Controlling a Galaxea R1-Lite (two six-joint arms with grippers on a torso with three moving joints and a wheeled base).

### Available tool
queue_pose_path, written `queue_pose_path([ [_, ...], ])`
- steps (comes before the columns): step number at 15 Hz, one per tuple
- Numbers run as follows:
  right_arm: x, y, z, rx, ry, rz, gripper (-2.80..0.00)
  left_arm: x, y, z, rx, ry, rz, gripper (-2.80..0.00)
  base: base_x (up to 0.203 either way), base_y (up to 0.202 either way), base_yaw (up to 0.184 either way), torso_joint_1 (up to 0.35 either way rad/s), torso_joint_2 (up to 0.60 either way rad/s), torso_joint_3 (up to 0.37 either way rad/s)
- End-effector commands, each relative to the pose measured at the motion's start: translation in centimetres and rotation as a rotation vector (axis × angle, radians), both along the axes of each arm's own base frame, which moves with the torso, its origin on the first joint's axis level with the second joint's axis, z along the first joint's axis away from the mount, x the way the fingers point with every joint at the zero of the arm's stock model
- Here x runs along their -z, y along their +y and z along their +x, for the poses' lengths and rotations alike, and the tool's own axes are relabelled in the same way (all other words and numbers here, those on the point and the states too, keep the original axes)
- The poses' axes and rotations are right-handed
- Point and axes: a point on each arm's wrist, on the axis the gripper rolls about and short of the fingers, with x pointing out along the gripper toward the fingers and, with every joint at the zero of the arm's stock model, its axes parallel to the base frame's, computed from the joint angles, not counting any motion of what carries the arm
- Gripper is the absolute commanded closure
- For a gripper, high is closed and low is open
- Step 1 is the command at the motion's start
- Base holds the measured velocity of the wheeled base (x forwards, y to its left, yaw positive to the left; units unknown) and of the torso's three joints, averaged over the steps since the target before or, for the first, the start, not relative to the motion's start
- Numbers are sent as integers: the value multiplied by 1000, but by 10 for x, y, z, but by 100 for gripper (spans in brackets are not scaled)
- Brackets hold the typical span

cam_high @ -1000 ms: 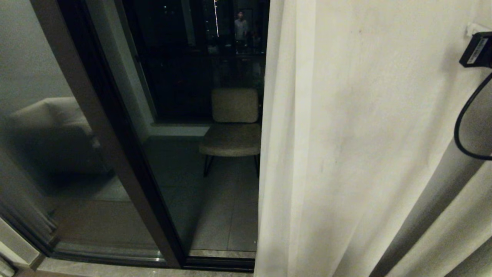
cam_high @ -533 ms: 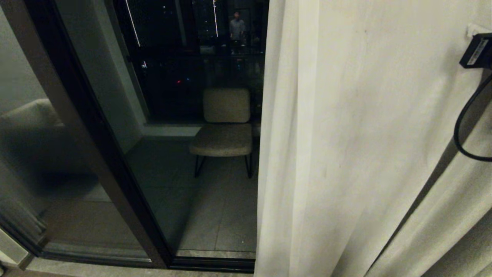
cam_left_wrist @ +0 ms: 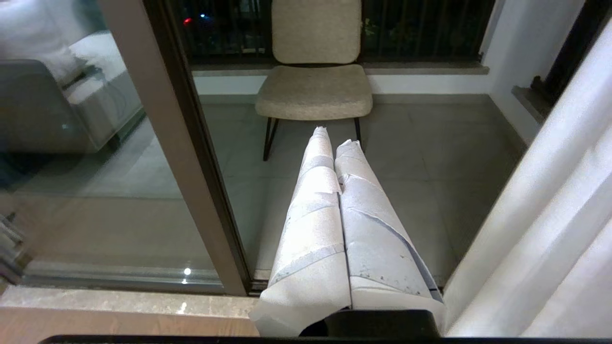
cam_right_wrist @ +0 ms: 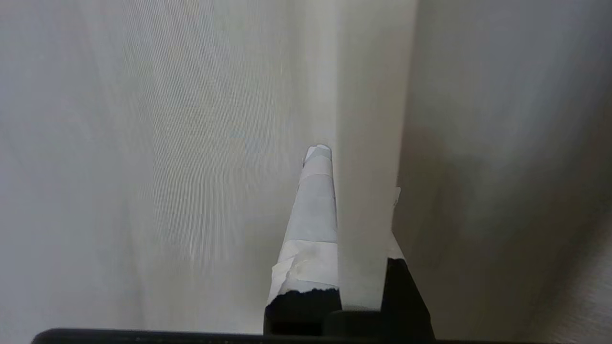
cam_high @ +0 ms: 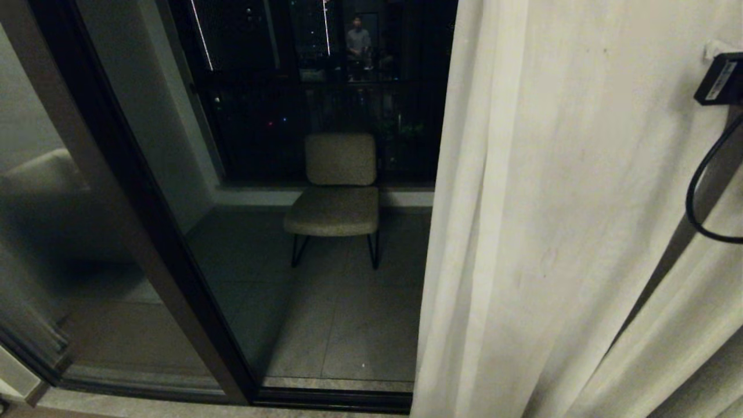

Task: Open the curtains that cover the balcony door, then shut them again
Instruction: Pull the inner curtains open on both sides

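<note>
While the right gripper (cam_right_wrist: pixel 351 191) pinches a vertical fold of the curtain (cam_high: pixel 569 220) between its taped fingers (cam_right_wrist: pixel 313 215), the cream panel hangs over the right side of the balcony door (cam_high: pixel 139 197), its free edge falling just right of the chair (cam_high: pixel 336 191) on the balcony tiles beyond the glass. Left of that edge the dark frame and clear panes stand uncovered. Part of the right arm (cam_high: pixel 722 78) with a black cable shows against the fabric. Clear of the curtain, the left gripper (cam_left_wrist: pixel 334 138) points toward the glass, jaws pressed together on nothing
</note>
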Motion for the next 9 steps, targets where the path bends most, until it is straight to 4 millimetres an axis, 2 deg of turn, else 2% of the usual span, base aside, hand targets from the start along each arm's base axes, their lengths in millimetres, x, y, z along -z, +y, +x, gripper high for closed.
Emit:
queue_pose_path([
  [1, 0, 0, 0, 1, -5, -1, 0, 0, 0, 0, 0, 0, 0, 0, 0, 0, 0, 0, 0, 0],
  [5, -8, -1, 0, 5, -26, -1, 0, 0, 0, 0, 0, 0, 0, 0, 0, 0, 0, 0, 0, 0],
  [9, -28, -34, 7, 111, -86, 5, 0, 0, 0, 0, 0, 0, 0, 0, 0, 0, 0, 0, 0, 0],
])
